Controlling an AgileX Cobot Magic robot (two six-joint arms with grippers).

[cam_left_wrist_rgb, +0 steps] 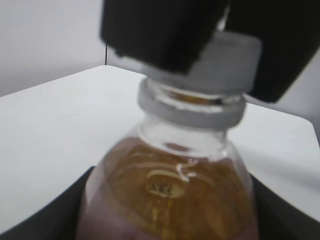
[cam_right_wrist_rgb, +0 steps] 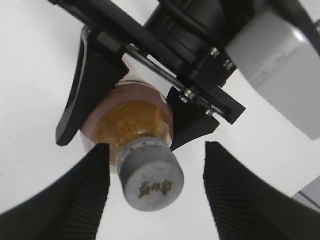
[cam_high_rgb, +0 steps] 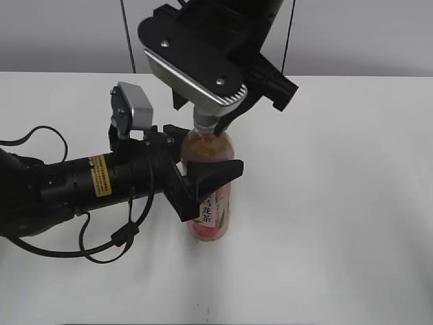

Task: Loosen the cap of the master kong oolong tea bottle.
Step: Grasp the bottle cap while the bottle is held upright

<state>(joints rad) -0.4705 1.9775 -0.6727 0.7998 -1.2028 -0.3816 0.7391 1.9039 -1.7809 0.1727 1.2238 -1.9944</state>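
White tabletop (cam_high_rgb: 352, 203); left gripper (cam_high_rgb: 203, 177) clamped the slim amber tea bottle (cam_high_rgb: 211, 203), right gripper (cam_right_wrist_rgb: 155, 190) gaped around its ribbed white cap (cam_right_wrist_rgb: 148, 171), neither finger touching. Should've squeezed squarely before twisting.

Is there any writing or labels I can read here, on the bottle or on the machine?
"乌龙茶", dark characters running down the white band of the tea bottle; the first character is partly hidden.
Grey mark on top of the cap: too blurred to read.
Yellow sticker on the left arm: print too small to read.
Nothing else legible.
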